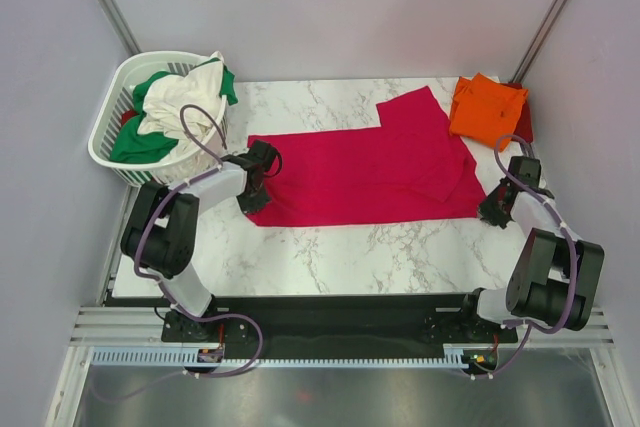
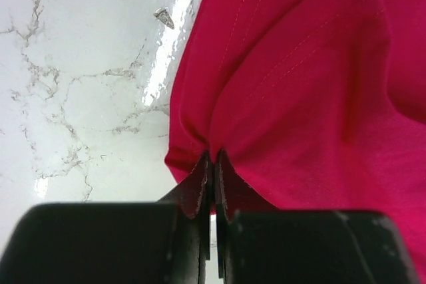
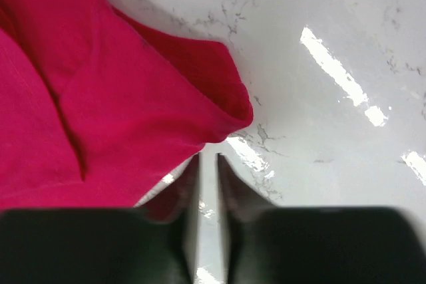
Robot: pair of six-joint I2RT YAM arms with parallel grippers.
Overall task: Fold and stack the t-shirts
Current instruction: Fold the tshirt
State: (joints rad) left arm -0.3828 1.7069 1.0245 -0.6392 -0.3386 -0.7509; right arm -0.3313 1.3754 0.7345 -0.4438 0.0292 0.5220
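Crimson-pink shirt lies spread mid-table. My left gripper pinches its edge; right gripper, fingers nearly together, holds nothing, hem just ahead. Risk: lifting one-sided would skew the fold. Basket holds green and cream shirts; orange shirt at far right corner.

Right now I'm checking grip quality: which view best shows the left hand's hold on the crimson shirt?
Left wrist: left hand pinches the crimson shirt edge. Top view gives layout; right wrist shows another corner.
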